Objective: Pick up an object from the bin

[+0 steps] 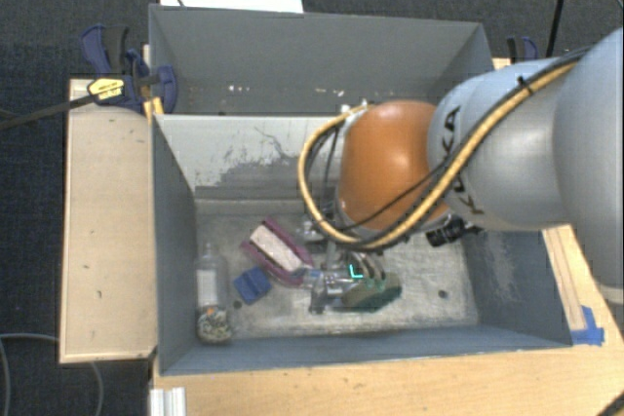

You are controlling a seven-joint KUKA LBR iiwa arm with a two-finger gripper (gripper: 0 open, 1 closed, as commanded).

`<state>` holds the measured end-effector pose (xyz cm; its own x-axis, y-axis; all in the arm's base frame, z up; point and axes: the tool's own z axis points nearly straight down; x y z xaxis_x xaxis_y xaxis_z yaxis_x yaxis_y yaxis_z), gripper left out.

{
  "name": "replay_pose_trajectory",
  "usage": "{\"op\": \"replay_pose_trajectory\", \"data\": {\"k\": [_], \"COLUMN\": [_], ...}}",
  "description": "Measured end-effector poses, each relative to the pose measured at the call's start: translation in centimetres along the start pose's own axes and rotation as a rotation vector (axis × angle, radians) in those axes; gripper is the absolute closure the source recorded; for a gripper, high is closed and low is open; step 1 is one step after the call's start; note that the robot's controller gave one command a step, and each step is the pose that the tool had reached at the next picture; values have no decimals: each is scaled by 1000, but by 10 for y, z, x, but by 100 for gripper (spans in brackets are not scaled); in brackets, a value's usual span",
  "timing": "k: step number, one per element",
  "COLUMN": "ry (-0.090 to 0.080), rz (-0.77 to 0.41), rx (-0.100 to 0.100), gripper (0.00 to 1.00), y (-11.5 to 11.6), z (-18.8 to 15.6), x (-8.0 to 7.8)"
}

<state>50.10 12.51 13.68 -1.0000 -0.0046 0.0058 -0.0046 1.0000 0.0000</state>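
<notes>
My gripper point(326, 290) is low in the middle of the bin floor, below the orange wrist cover. Right beside it on the right lies a dark green flat thing point(375, 294), partly hidden by the gripper body. To its left, a purple-handled thing with a pale pink block on it point(276, 251) lies slanted and reaches up to the gripper. A small blue piece point(252, 285) lies further left on the floor.
A small clear bottle point(207, 282) stands near the left wall, with speckled brownish contents point(214, 324) in its bottom end at the front left corner. The arm and its cables cover the bin's right middle.
</notes>
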Motion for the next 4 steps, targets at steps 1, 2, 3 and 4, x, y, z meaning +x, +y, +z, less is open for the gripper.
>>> {"op": "replay_pose_trajectory", "data": {"k": [1,2,3,4], "ry": [-13,-15,-17,-14], "rz": [-136,-244,-239,-792], "rx": [-2,-1,-2,4], "gripper": [0,0,100,100], "y": [-30,-56,-56,-65], "z": [65,64,63,-83], "x": [-23,0,-1,-22]}}
